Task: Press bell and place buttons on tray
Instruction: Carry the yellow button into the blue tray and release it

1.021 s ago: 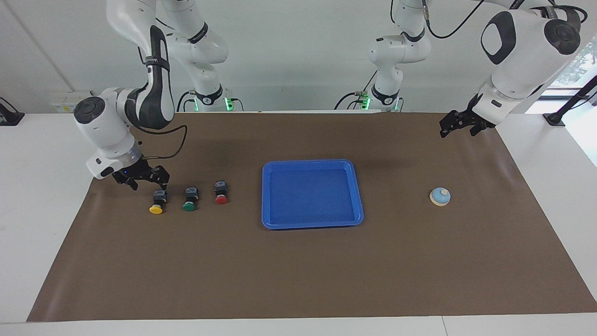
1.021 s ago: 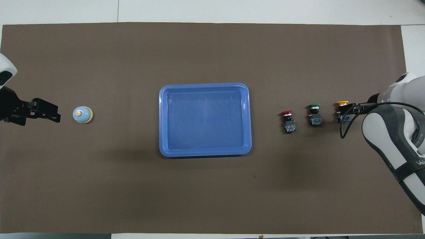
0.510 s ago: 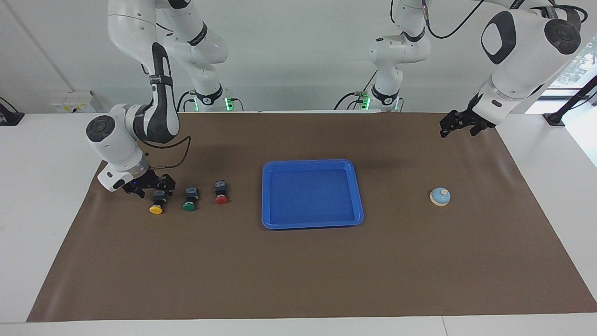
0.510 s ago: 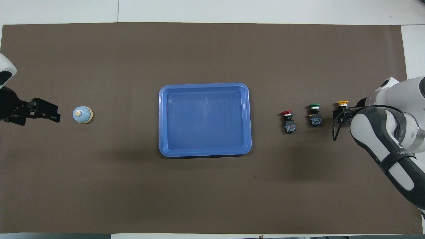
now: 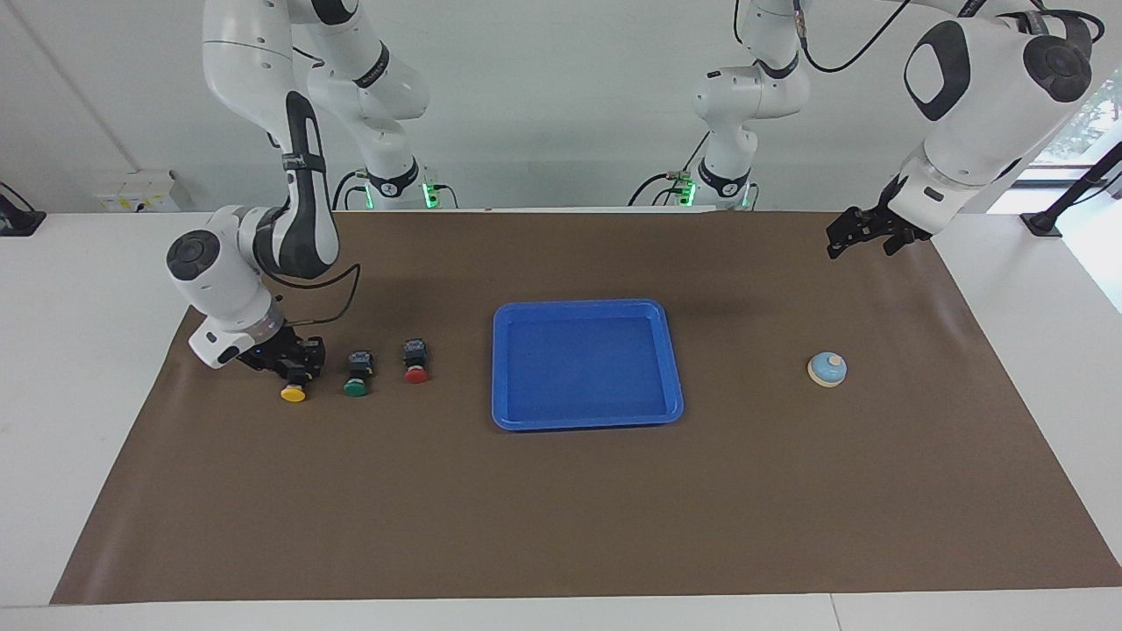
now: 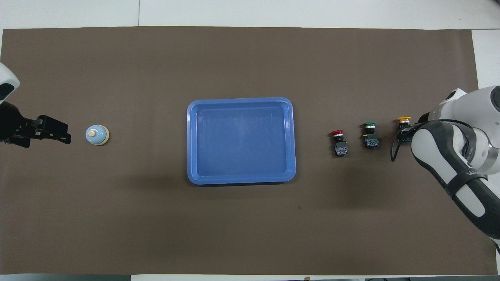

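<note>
**Right gripper clamped on the yellow button; left gripper waits above the mat**

Between the fingers of the right gripper [image 5: 295, 366] sits the black body of the yellow button [image 5: 294, 393], low on the brown mat [image 5: 561, 508] at the right arm's end of the table. The fingers are clenched on that body, and the yellow cap sticks out from them on the side away from the robots. In the overhead view the arm hides most of this gripper, so only the cap and a little of the body show there.

Just beside the gripped button, toward the tray, stands the green button [image 5: 356, 374], and next in the same row the red button [image 5: 415, 362]; both lie free on the mat, caps pointing away from the robots.

The blue tray [image 5: 675, 368] lies in the middle of the mat, well apart from the right gripper's fingers.

The bell [image 5: 827, 369] rests on the mat at the left arm's end of the table. The left gripper [image 5: 861, 237] hangs in the air over the mat's edge, its fingers released and holding nothing, well apart from the bell. That arm waits.
</note>
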### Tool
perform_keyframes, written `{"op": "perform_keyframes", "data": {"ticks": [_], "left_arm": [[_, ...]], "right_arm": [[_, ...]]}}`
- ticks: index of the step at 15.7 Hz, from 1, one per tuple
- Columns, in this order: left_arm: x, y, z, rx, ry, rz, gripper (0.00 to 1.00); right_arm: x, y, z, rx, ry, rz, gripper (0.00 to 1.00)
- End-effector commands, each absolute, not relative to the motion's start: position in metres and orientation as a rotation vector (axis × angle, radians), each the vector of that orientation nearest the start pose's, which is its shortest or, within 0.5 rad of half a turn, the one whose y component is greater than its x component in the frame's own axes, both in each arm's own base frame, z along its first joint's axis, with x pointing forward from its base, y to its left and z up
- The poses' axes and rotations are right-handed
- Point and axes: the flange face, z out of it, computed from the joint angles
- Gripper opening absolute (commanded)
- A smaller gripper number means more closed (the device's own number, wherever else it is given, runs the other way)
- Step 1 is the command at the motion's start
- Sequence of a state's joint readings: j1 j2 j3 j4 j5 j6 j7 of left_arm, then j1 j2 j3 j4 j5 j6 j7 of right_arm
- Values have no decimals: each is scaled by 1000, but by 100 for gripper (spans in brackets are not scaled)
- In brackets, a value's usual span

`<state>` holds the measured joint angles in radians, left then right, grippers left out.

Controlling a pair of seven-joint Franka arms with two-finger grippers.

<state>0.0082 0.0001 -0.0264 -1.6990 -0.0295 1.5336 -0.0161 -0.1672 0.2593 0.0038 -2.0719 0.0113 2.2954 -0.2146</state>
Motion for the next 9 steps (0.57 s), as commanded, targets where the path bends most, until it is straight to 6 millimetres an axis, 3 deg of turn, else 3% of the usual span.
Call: {"op": "perform_keyframes", "data": {"ticks": [1,3,5,7,9], "left_arm": [[544,-12,567,-3152,-16,265,100],[544,-12,567,-3152,-16,265,100],[544,-12,567,-3152,-16,265,100],[544,-12,567,-3152,-16,265,100],[544,-12,567,-3152,-16,265,100]], "right_arm": [[587,-89,318,-3114,-106,26,0],[600,-70,343,-3107,-160,28,0],[618,-11,378,-3095,-194,51,0],[620,51,392,-3103,-111,90,0],[614,100,393,-3104,-80,93,0]]}}
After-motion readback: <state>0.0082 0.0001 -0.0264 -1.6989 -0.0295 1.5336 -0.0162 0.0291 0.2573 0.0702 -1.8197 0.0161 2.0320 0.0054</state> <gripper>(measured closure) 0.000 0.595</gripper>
